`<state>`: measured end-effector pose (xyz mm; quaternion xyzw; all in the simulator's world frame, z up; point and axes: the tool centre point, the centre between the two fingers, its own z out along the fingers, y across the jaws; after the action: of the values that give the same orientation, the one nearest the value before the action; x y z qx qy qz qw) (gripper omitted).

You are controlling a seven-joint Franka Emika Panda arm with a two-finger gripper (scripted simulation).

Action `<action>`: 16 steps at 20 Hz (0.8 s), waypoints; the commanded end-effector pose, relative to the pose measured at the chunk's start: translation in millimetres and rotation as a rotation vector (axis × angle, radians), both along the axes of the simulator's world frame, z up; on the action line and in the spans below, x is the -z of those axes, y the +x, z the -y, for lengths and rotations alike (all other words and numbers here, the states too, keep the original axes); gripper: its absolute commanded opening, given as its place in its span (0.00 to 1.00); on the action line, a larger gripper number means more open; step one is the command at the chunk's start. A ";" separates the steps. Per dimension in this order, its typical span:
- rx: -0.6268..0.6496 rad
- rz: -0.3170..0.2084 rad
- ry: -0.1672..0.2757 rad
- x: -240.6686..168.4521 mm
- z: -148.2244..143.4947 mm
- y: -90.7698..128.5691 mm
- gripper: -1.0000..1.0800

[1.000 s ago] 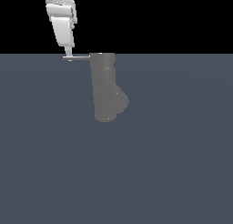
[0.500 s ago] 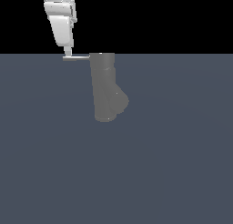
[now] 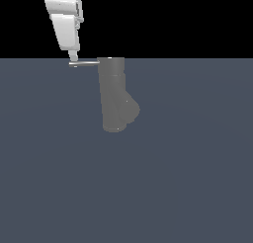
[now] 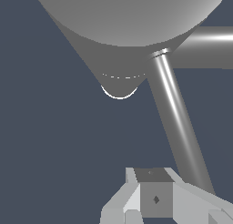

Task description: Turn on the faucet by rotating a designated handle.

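Exterior view: one faucet (image 3: 112, 94) standing upright on the desk (image 3: 188, 187), spout angled off the lower part toward the exterior view's right. One handle (image 3: 85, 63) sticking out sideways from the top, toward the exterior view's left. One hand (image 3: 73, 56) hanging over the rod's free tip, touching or just short of it. Cannot tell from here whether clenched or released. Likely trouble: contact so near the tip could slide off the end once pushing starts, leaving the rod unturned. Pressing downward rather than sideways could jam against the rod instead of rotating it.

Wrist view: same single faucet (image 4: 127, 22) filling the upper frame, single handle (image 4: 175, 114) running down from it toward the hand (image 4: 157, 198). Rod appears to pass just beside the fingers (image 4: 195, 205), not clearly between them. Grip state still impossible to judge. Risk here: a one-sided push on a smooth, thin rod, prone to slipping past the finger.
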<state>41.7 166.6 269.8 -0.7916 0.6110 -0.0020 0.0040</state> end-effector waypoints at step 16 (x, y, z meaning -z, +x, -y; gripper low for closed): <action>-0.003 -0.002 -0.004 0.3 14.4 -35.1 0.00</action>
<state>9.0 160.4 269.6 -0.7948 0.6068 -0.0028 0.0042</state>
